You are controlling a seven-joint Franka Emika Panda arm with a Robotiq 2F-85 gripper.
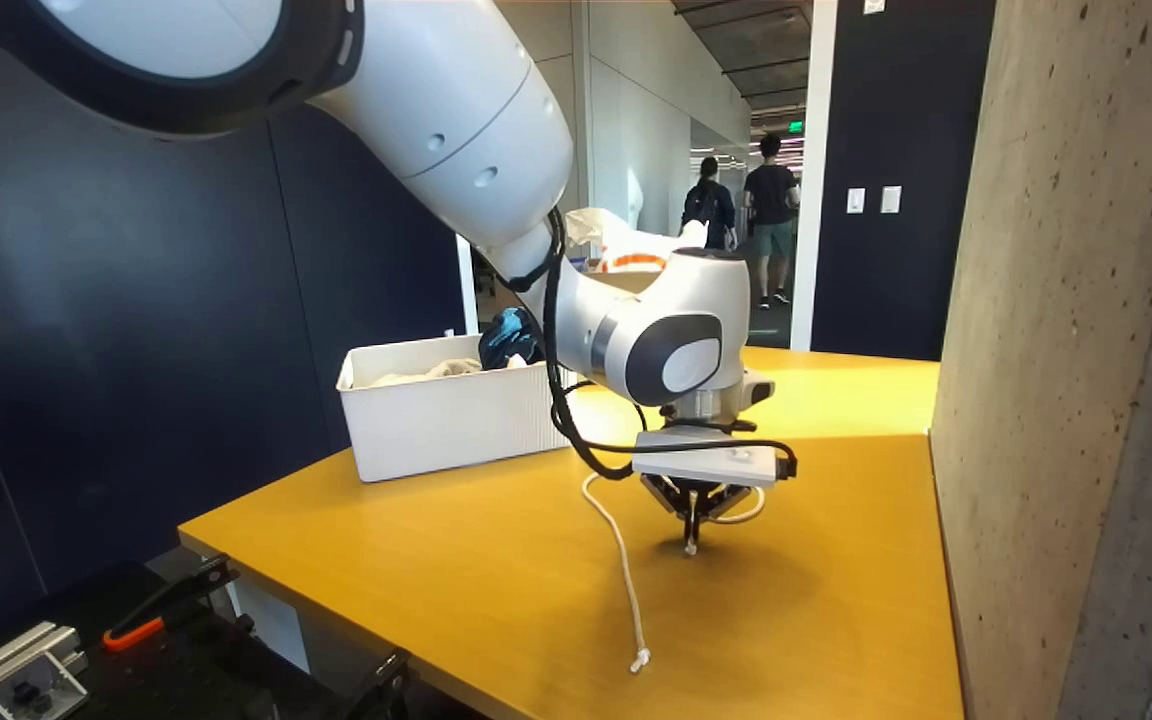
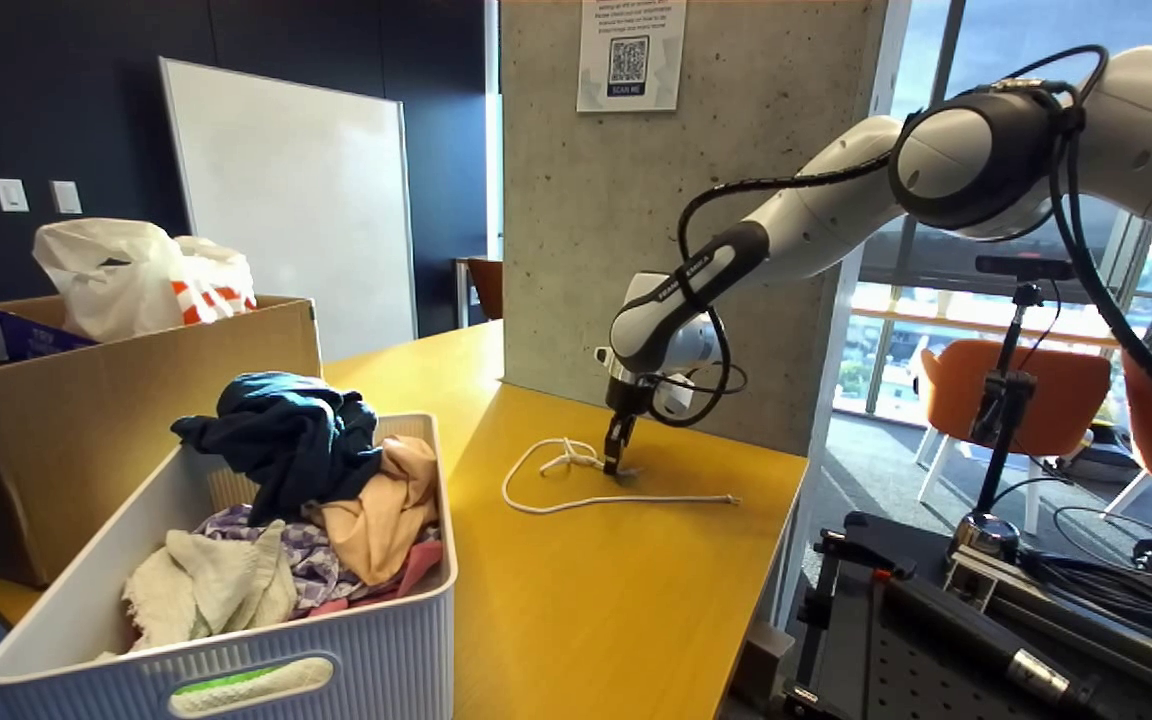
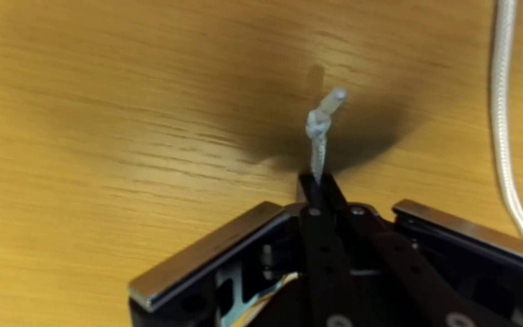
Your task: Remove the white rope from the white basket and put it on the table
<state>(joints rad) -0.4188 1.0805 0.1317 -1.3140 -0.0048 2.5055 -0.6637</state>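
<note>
Claw (image 3: 317,182) grips the rope (image 3: 501,113) by one end, outside the basket (image 1: 456,425). Most lies on the table (image 2: 556,620); release seems left.

In an exterior view, a tan cardboard box (image 2: 126,430) stands at left, white plastic (image 2: 116,285) rising from its top; a dark blue cloth (image 2: 286,425) and a peach cloth (image 2: 373,515) lie lower left. A whiteboard (image 2: 296,210) stands upper left, a QR-code poster (image 2: 628,60) hangs at top centre, and 2 orange chairs (image 2: 1066,388) show at right. In an exterior view, 2 people (image 1: 769,192) appear upper right, left of 2 wall switches (image 1: 891,199).
</note>
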